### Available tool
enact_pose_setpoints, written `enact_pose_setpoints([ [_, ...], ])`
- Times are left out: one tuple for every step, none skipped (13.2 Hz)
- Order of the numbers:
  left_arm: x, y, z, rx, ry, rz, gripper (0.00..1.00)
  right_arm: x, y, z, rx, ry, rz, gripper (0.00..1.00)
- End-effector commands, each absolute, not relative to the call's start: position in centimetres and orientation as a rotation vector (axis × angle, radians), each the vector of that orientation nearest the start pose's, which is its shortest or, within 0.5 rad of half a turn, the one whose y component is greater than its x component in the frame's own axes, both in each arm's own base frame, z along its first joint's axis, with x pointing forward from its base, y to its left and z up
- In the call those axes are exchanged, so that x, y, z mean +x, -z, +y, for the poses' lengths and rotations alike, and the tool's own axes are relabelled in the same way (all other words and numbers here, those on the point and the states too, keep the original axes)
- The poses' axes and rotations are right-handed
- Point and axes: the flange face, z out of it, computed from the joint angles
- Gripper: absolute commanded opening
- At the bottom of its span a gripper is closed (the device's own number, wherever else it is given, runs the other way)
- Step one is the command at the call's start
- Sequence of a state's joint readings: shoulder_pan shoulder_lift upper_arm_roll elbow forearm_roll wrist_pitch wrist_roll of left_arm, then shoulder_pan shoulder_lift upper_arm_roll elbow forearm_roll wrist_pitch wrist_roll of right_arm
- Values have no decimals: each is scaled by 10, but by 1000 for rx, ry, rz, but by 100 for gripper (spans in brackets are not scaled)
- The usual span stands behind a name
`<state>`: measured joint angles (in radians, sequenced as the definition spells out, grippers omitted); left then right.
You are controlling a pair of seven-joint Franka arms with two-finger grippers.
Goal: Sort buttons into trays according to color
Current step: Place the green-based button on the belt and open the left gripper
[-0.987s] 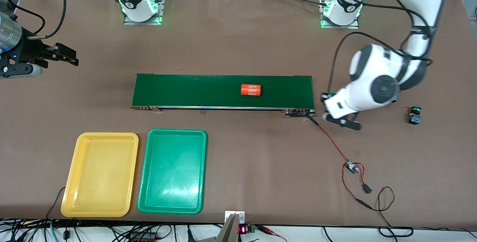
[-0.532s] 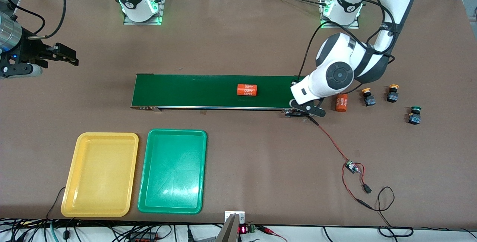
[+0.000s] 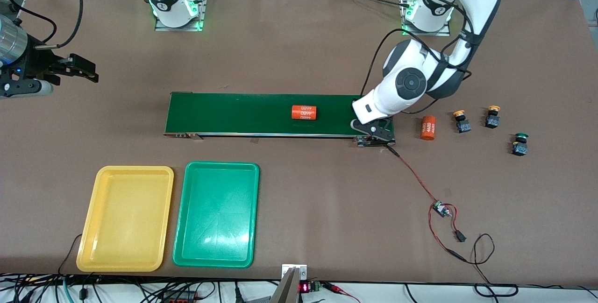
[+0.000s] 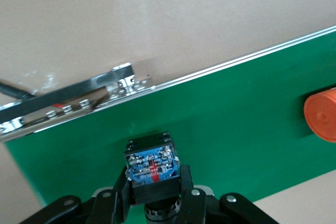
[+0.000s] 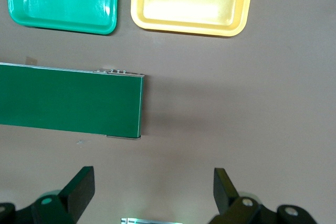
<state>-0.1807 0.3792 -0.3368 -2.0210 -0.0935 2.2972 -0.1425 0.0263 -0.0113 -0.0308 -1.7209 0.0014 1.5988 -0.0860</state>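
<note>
The left claw (image 4: 152, 203) grips a button (image 4: 152, 167) over the conveyor belt (image 3: 233, 114) end, ready for release. The right claw (image 5: 152, 190) waits open. Trays (image 3: 125, 219) lie at the belt's seven o'clock.

A long dark-green conveyor belt (image 3: 261, 114) lies in the middle of the brown table (image 3: 299, 41), and one orange cylinder with white numerals (image 3: 304, 112) lies on its side on the belt. A second orange cylinder (image 3: 428, 127) lies on the table just beside the belt's end toward the left arm's end of the table. From that same end of the belt a red and black wire (image 3: 413, 172) runs to a small circuit board (image 3: 439, 208), which is nearer to the front camera.
</note>
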Motion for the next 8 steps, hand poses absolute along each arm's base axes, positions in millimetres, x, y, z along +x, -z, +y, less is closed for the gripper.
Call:
enact_pose_setpoints([
  [511,-263,-287,-3267,-213,452,0,544,-566,-3,-3108,-175,-143,100],
  [509,-261,-287,-3266,-220,452,3,544,-567,-3,-3108,-173,-143,100],
  [507,-259,-285,-3263,-230,442,16,544,-567,-3,-3108,-173,-143,100],
  [507,-258,-286,-3263,-235,436,39,544,-567,-3,-3108,-173,-143,100],
  [508,-261,-287,-3264,-228,447,99,544,-567,-3,-3108,-173,-143,100],
  [511,-268,-285,-3265,-217,442,100,544,-567,-3,-3108,-173,-143,100],
  [516,-280,-280,-3271,-181,429,100,544,-567,-3,-3108,-173,-143,100],
  [523,-293,-267,-3278,-142,393,100,544,-567,-3,-3108,-173,-143,100],
])
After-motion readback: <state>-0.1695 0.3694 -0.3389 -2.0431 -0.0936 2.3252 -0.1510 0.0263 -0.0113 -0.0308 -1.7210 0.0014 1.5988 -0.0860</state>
